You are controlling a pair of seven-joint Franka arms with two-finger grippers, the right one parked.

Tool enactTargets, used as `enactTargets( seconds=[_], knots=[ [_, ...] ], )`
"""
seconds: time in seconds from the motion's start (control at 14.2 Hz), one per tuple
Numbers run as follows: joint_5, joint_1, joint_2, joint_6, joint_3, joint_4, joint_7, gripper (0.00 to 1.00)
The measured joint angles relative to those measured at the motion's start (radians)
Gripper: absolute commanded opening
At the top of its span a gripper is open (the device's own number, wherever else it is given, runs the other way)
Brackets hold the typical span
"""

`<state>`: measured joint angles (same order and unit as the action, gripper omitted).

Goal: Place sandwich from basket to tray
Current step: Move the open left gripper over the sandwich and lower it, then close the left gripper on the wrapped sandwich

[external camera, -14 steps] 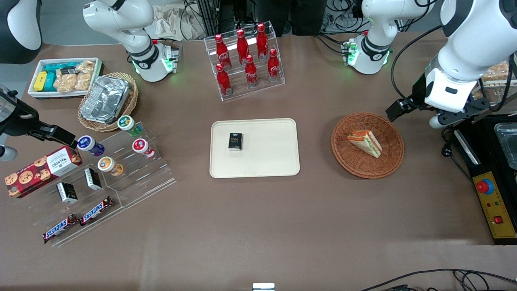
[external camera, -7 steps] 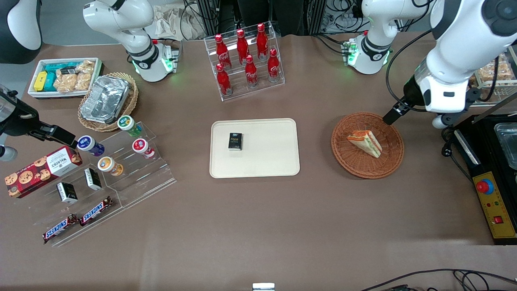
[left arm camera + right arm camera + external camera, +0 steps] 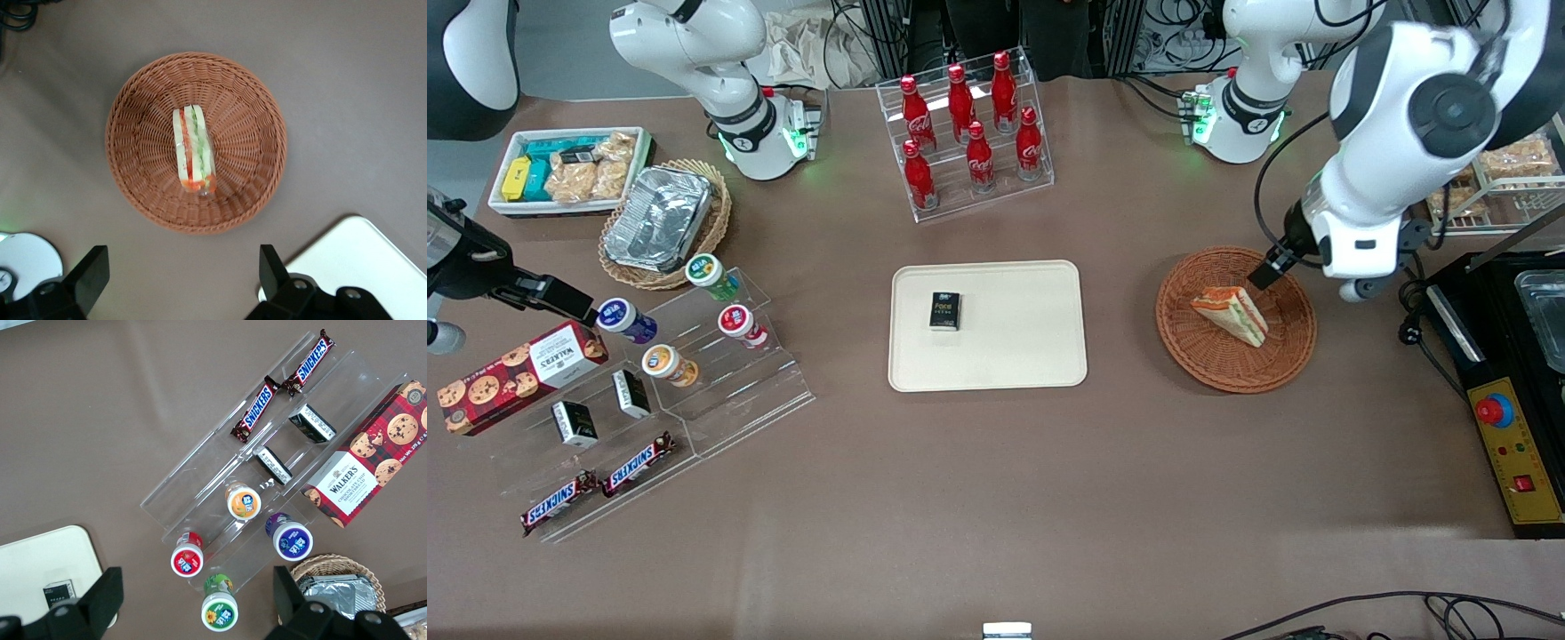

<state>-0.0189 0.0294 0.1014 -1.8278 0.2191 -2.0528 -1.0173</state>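
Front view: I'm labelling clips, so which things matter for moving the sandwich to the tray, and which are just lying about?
In the job:
- sandwich, lying in the basket
- tray, its destination
- gripper, open, above the basket

Lying about:
- black box on the tray
- cola bottles
- Snickers bars
- cookie box
- foil container

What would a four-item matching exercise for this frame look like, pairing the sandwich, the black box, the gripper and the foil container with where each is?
Things:
1. sandwich
2. small black box
3. gripper
4. foil container

Places:
A. on the cream tray
B. in the lighter tan wicker basket
C. lying in the reddish-brown basket
D. open, above the reddish-brown basket

Pairs: 1-C, 2-A, 3-D, 4-B
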Motion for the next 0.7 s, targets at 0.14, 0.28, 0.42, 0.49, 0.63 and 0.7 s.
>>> enactTargets(
  seconds=[0.14, 0.28, 0.42, 0.49, 0.63, 0.7],
  knots=[
    [0.025, 0.0, -0.002, -0.097, -0.003, -0.091, -0.016, 1.0],
    [0.057, 0.0, -0.005, -0.198, -0.004, -0.181, -0.055, 1.0],
    [0.077, 0.0, -0.019, -0.283, -0.005, -0.248, -0.094, 1.0],
    [0.078, 0.0, -0.032, -0.321, -0.005, -0.273, -0.102, 1.0],
    [0.079, 0.0, -0.067, -0.376, -0.006, -0.304, -0.108, 1.0],
    [0.079, 0.0, -0.085, -0.394, -0.006, -0.312, -0.111, 1.0]
  ],
)
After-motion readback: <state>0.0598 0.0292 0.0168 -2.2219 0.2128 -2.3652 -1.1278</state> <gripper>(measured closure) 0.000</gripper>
